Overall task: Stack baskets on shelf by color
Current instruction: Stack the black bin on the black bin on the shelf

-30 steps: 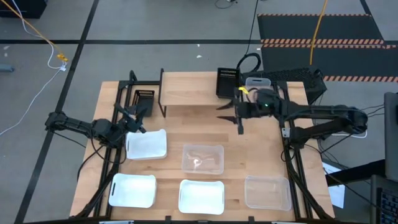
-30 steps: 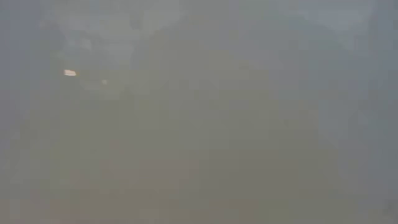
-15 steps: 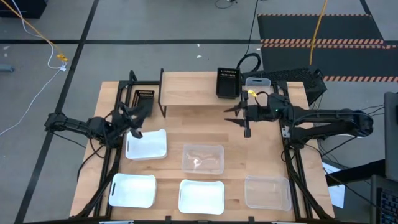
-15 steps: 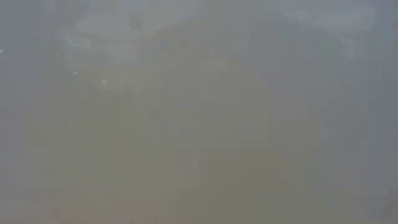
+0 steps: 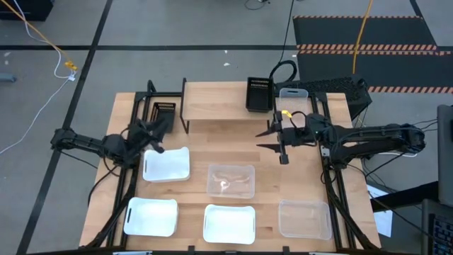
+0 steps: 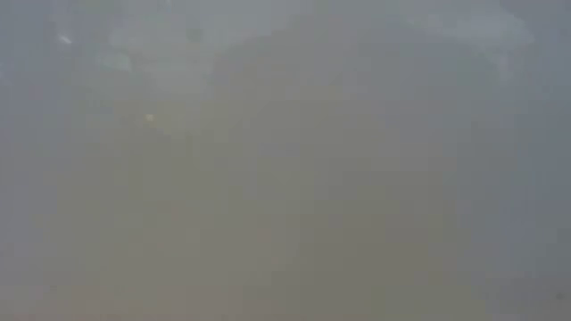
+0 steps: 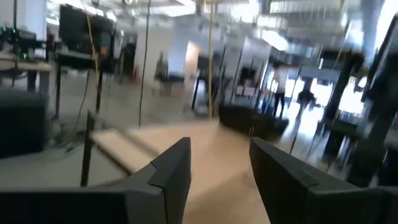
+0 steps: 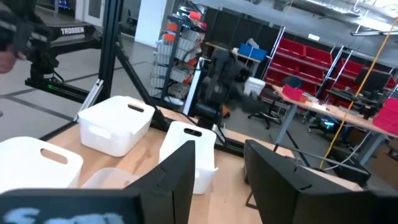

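- Your right gripper is hanging empty over the middle of the table, its fingers spread apart with nothing between them, as the right wrist view also shows.
- Your left gripper is sitting at the left side, just beside the middle-left white basket; its fingers are parted and holding nothing.
- You are looking at a step between carries, judging by both claws being empty: neither one is gripping a basket, so a fresh pick is what is coming up.
- Just in front of the right gripper, the clear basket is lying apart from it toward the near edge; a second clear basket is sitting at the near-right corner.
- Two more white baskets are waiting along the near edge.
- Farther out, the shelf is standing at the back of the table, with one black basket on its right end, another black basket off its left end and a clear basket just right of it.
- The next move is calling for you to lower one open claw over a basket's rim, close on the wall, and carry it to the shelf with its own colour.
- The low view is giving you nothing to go on.
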You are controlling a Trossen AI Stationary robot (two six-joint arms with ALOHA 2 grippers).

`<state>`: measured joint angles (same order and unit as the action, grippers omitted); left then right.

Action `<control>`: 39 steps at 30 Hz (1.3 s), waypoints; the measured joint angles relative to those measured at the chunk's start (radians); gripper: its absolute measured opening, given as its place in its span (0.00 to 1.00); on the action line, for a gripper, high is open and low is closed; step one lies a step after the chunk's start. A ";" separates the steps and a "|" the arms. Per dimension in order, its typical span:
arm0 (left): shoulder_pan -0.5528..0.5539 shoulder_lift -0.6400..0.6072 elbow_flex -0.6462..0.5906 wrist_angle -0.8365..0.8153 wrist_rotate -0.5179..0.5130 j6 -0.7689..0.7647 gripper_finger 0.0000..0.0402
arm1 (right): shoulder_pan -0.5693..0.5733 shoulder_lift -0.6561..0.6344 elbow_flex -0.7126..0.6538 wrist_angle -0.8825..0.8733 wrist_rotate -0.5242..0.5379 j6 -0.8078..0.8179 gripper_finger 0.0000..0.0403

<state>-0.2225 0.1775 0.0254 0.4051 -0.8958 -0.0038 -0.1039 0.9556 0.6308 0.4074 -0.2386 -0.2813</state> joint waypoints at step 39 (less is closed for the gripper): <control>0.453 0.841 0.391 -1.039 0.353 -0.397 0.62 | 0.001 0.001 0.002 -0.026 0.001 0.031 0.33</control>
<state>0.2300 1.0186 0.4164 -0.6338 -0.5427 -0.4012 -0.1024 0.9562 0.6323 0.3818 -0.2375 -0.2508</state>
